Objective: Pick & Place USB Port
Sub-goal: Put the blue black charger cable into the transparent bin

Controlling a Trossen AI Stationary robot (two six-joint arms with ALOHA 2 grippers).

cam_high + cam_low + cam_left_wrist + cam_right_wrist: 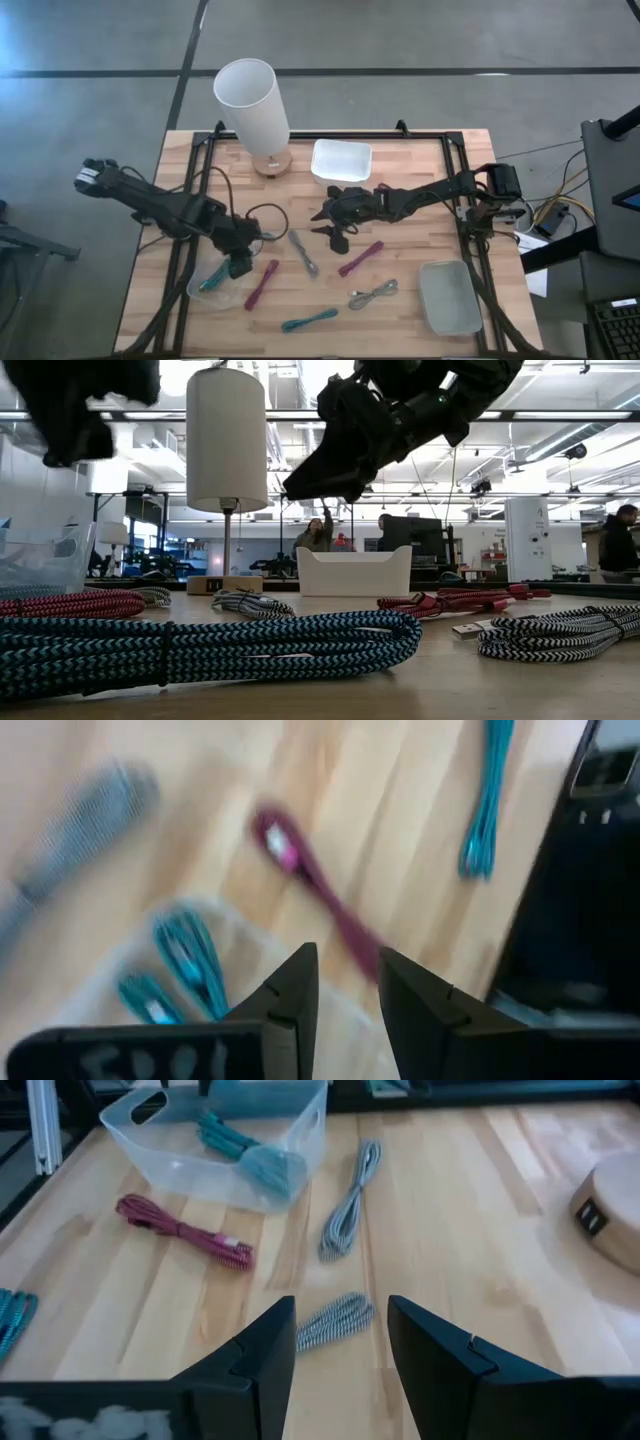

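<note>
Two teal cable bundles (213,281) already lie inside the clear plastic bin (203,292) at the left front of the bench (420,190); by that evidence the sorting is judged only just begun. Seven bundles remain loose on the wood: a maroon cable (262,284) just beside the bin, a grey-striped cable (303,252) near the centre, a second maroon cable (361,258), a grey-white cable (374,294), another grey one near the bin, a third maroon one behind the right arm, and a third teal cable (308,320) near the front edge. Each is a braided USB lead folded into a short hank and tied at its middle. Left gripper (240,266) hovers over the bin's rim, fingers a narrow gap apart and holding nothing. Right gripper (332,222) hangs above mid-bench, fingers spread and empty, facing the grey-striped cable.
</note>
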